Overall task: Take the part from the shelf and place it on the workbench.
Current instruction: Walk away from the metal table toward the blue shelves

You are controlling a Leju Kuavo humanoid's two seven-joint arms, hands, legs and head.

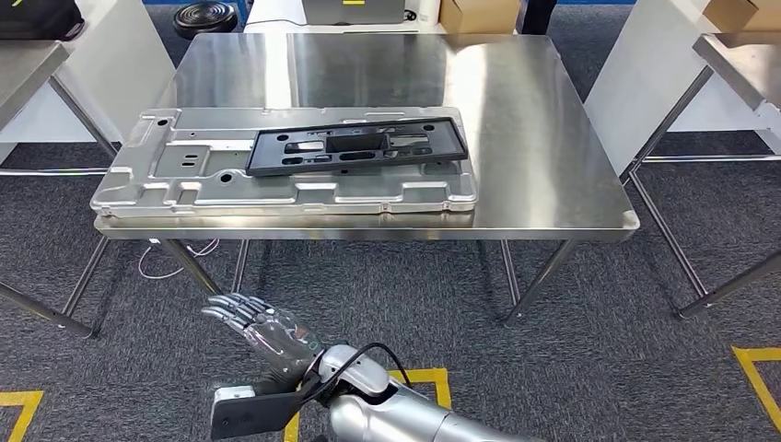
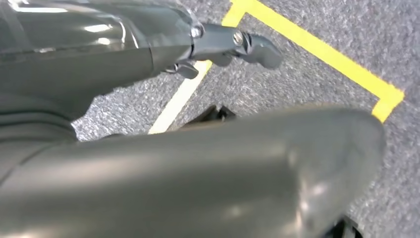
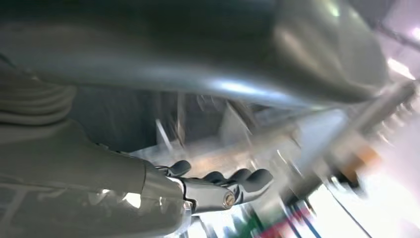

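Right hand [image 1: 262, 330] hangs low before the workbench [image 1: 543, 157], fingers spread, holding nothing; left hand [image 2: 233, 45] hangs over the carpet, fingers open. The black part [image 1: 357, 145] lies flat atop a grey metal panel [image 1: 166, 175] on the bench; judged rigid, light, thin plastic; plain long edges offer the best hold.

Right wrist view background blurred; boxes [image 1: 474, 13] edge-cropped.
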